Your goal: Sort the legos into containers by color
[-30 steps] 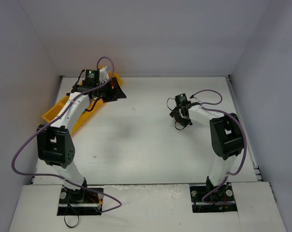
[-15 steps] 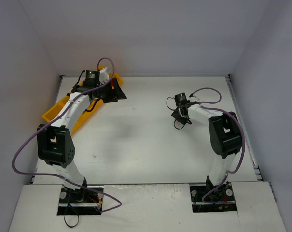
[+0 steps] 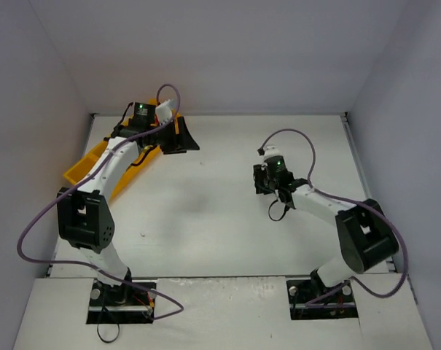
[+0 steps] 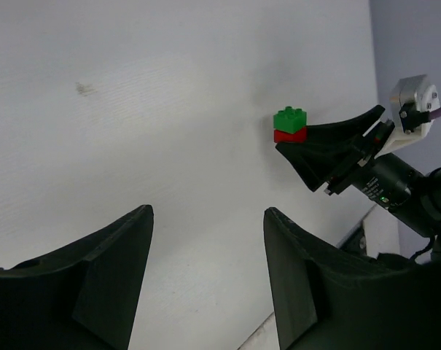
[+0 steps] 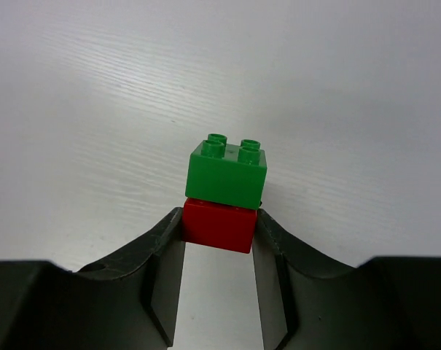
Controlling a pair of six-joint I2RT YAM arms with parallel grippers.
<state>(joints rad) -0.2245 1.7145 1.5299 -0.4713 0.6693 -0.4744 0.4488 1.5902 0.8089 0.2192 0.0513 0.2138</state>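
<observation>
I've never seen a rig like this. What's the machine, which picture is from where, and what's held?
Two robot arms are bolted at the near edge of a white table. One picture looks down from above and behind them; the other two come from a camera on each wrist, looking past that arm's own claw. On the table sits an orange-yellow tray, far left, partly hidden by the left arm. The right claw is shut on a red brick with a green brick stacked on it. The left claw is open and empty; its camera shows those bricks too.
</observation>
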